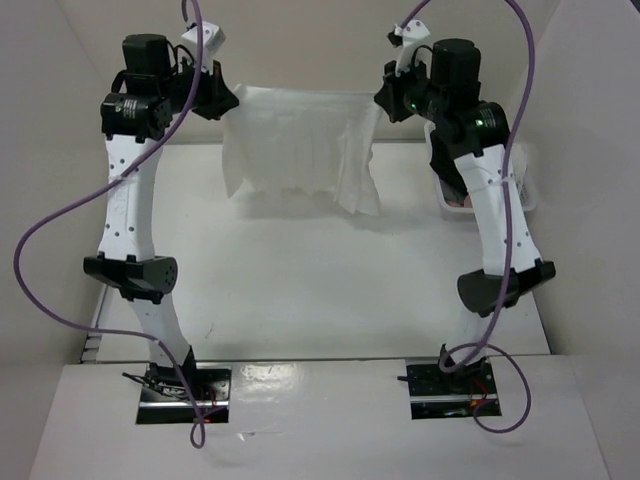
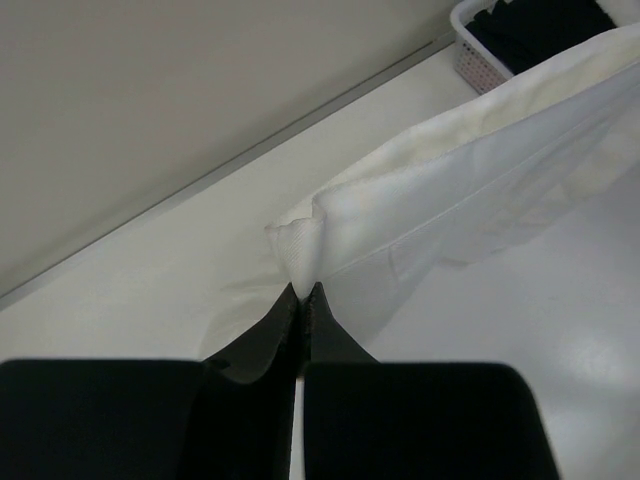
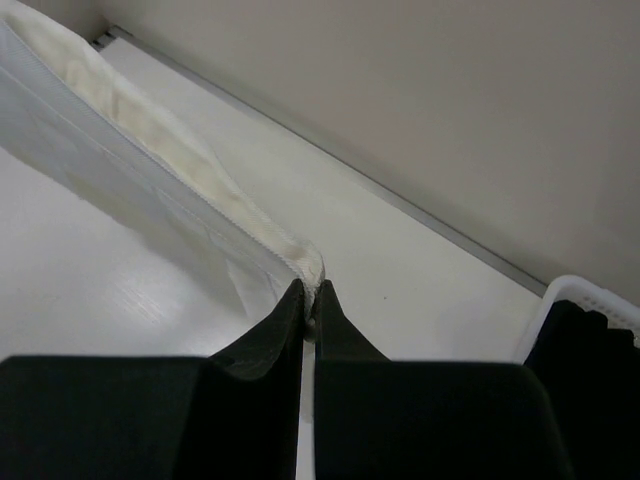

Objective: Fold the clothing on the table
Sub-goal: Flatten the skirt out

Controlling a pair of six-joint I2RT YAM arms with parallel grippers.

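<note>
A: From above, the clothing is seen hung between the left tool and the right tool, over the far bench.

B: Left wrist: only a thin corner is clamped; it could be pulled free if stretched.

A: Right wrist: the edge is likewise pinched; uneven lowering would skew the fold.

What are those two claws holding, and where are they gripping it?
Both hold the white clothing: left gripper and right gripper each pinch a top corner.

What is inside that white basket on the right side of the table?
A black garment lies in the basket. Whatever lies beneath it is covered, and from above the right arm hides most of the basket.
</note>
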